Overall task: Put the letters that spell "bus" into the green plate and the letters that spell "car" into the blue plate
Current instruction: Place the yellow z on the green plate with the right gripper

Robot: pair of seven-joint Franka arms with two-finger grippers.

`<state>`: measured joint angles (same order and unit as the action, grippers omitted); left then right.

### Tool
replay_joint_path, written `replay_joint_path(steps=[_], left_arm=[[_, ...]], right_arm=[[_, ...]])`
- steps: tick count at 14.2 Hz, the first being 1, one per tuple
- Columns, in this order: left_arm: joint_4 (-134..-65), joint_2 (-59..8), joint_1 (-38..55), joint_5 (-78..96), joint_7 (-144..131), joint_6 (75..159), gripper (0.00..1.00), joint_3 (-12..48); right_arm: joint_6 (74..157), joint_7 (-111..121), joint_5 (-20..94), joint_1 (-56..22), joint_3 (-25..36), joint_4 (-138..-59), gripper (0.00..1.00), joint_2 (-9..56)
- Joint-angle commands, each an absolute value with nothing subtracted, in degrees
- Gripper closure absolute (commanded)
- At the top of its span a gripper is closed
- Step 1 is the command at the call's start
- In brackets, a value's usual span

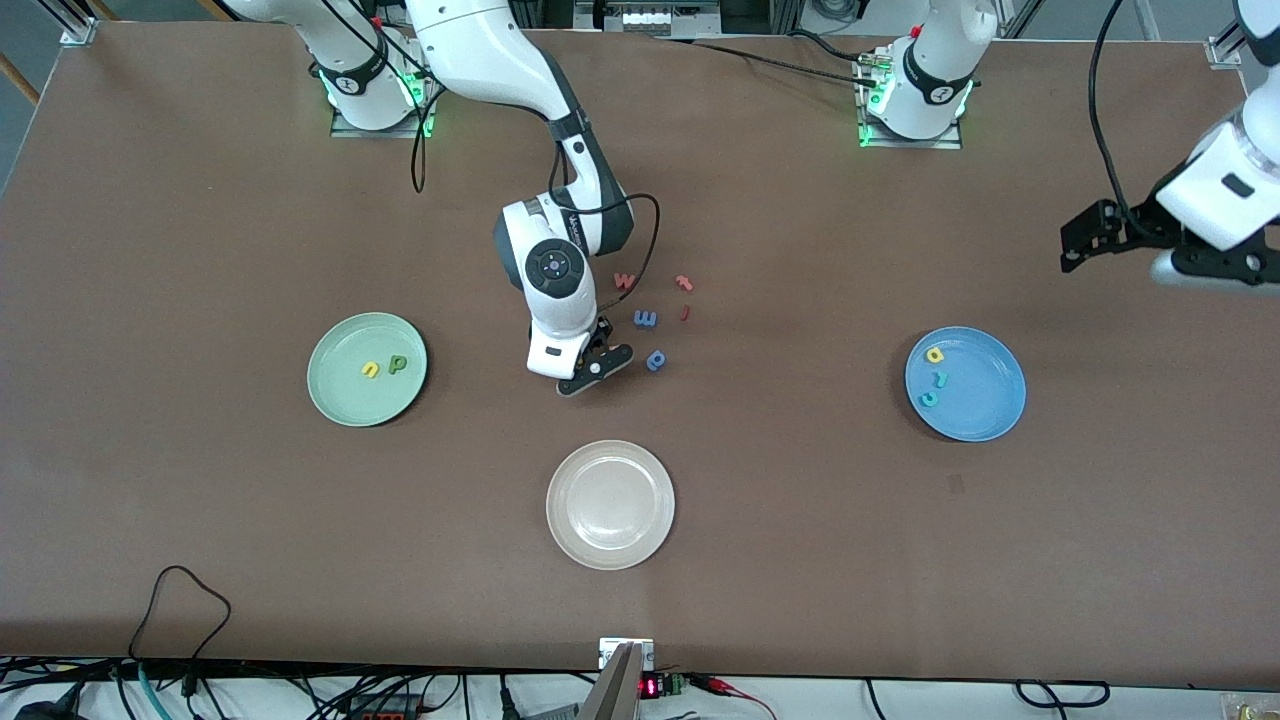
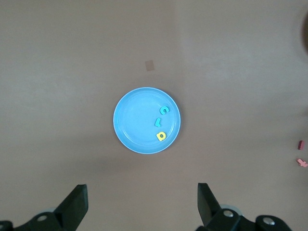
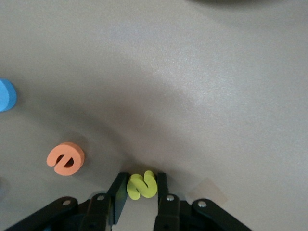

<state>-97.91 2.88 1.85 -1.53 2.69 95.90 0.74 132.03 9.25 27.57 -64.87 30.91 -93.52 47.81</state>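
Mid-table, right gripper [image 3: 141,192] is down at the surface, fingers pinching yellow s [image 3: 142,185], orange e [image 3: 66,158] just beside it. Green plate [image 1: 340,400] holds yellow u [image 1: 370,369] and dark green p [image 1: 398,364]. Blue plate [image 2: 132,125] holds 3 letters. Left gripper [image 2: 142,204] waits above it, jaws wide.

A robotics lab, plainly: two white Franka arms [image 1: 520,60] sit bolted by their bases, green status lights glowing, on a broad brown surface [image 1: 200,250]. Aluminium framing [image 1: 75,25] stands at the corners, and loose cables [image 1: 180,600] and small electronics boards [image 1: 665,686] crowd the nearer edge.
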Motion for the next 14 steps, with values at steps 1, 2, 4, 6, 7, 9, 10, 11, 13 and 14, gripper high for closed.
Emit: replay_joint_path(steps=[1,2,4,6,7,9,10,11,13,14], left_arm=[[-99.76,4.40,2.90,-0.62,3.51,97.12,0.00,-0.35],[-99.76,4.39,2.99,-0.62,3.60,97.12,0.00,0.08],[-99.49,4.39,3.25,-0.70,3.60,96.86,0.00,0.35],[-98.88,4.13,3.25,-0.70,3.60,96.33,0.00,0.35],[-98.88,4.04,3.34,-0.62,3.60,96.33,0.00,0.35],[-98.88,4.13,3.25,-0.62,3.60,95.89,0.00,0.79],[-98.79,4.13,3.25,-0.53,3.60,95.45,0.00,0.88],[-98.79,4.13,3.25,-0.53,3.69,95.36,0.00,0.97],[-98.79,4.13,3.25,-0.53,4.13,95.36,0.00,0.97],[-98.79,4.13,3.25,-0.53,4.48,95.10,0.00,1.05]], right_arm=[[131.49,9.93,28.65,-63.90,30.32,-92.64,0.77,48.61],[131.14,10.28,28.57,-63.81,30.76,-92.81,0.80,48.26],[127.21,10.11,28.56,-62.15,31.90,-93.60,0.85,45.28],[118.87,10.37,28.48,-62.31,37.76,-93.60,0.85,43.42],[115.17,11.07,28.39,-62.31,41.36,-93.60,0.85,42.81],[111.37,14.48,28.48,-61.96,46.73,-94.65,0.85,42.10],[110.75,16.07,28.48,-61.79,49.37,-95.62,0.85,42.01],[110.05,19.48,28.48,-61.79,51.74,-97.19,0.85,41.66],[111.09,25.55,28.56,-61.53,54.83,-101.84,0.85,41.14],[111.35,26.45,28.65,-60.65,55.02,-103.69,0.85,40.96]])
